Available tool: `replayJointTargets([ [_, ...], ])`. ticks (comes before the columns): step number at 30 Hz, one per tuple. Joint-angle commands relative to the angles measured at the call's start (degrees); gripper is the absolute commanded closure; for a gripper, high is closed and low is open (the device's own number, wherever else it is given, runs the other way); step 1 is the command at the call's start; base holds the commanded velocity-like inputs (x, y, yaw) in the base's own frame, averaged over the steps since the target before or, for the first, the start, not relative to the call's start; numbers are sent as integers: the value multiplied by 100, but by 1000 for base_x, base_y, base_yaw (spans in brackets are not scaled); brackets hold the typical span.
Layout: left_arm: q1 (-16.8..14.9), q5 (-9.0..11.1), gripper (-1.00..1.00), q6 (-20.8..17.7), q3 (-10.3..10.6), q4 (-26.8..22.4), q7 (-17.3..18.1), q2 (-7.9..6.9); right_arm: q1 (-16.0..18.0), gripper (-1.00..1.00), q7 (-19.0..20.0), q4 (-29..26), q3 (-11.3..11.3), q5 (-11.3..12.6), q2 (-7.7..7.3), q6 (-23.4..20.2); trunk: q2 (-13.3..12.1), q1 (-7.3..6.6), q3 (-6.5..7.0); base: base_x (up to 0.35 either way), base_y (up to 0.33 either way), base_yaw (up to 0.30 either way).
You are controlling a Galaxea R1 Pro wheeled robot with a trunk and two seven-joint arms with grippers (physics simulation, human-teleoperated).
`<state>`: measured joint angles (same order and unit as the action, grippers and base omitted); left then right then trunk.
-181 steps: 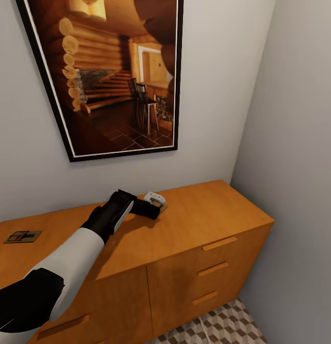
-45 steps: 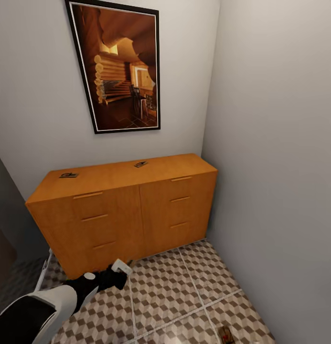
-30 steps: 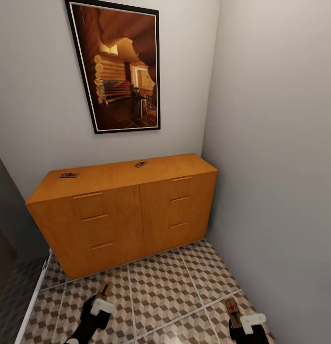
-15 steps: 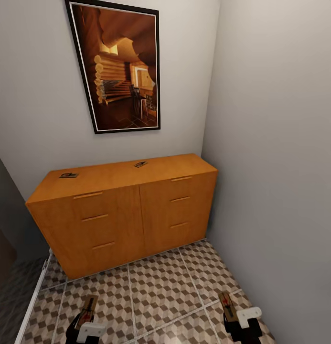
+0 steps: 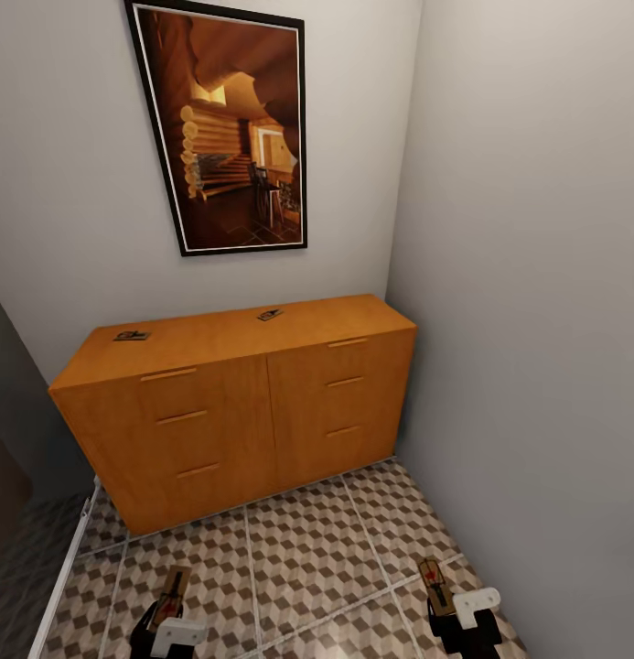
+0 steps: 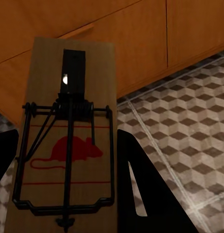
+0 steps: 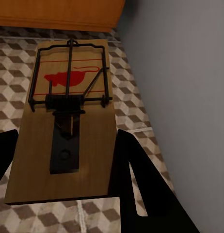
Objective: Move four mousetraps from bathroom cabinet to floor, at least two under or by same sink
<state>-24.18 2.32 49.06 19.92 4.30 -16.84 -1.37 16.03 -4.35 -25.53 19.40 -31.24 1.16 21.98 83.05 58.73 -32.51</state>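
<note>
Your left gripper (image 5: 173, 611) is clamped on a mousetrap (image 6: 67, 141), and your right gripper (image 5: 445, 599) is clamped on another mousetrap (image 7: 68, 121); both hang low over the bathroom floor (image 5: 307, 549). Ahead of you, two more mousetraps (image 5: 132, 336) lie well apart on top of the cabinet (image 5: 234, 412).

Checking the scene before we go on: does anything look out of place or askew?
Nothing damaged or spilled. Two mousetraps lie on the cabinet; the left gripper and right gripper each hold one.
</note>
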Motion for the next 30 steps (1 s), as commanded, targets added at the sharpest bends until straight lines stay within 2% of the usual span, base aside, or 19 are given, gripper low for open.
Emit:
replayJointTargets([
  [1, -8, 23, 100, 24, 47, 18, -21, 8, 5, 100, 10, 10, 38, -40, 6, 26, 3, 0, -5, 0, 0, 0],
  [12, -8, 23, 100, 24, 47, 18, -16, 17, 5, 100, -29, 7, 38, -40, 15, 27, 3, 0, -5, 0, 0, 13],
  [30, -8, 23, 100, 24, 47, 18, 3, 32, 5, 100, -31, 4, 38, 114, 15, 28, 3, 0, -5, 0, 0, 235],
])
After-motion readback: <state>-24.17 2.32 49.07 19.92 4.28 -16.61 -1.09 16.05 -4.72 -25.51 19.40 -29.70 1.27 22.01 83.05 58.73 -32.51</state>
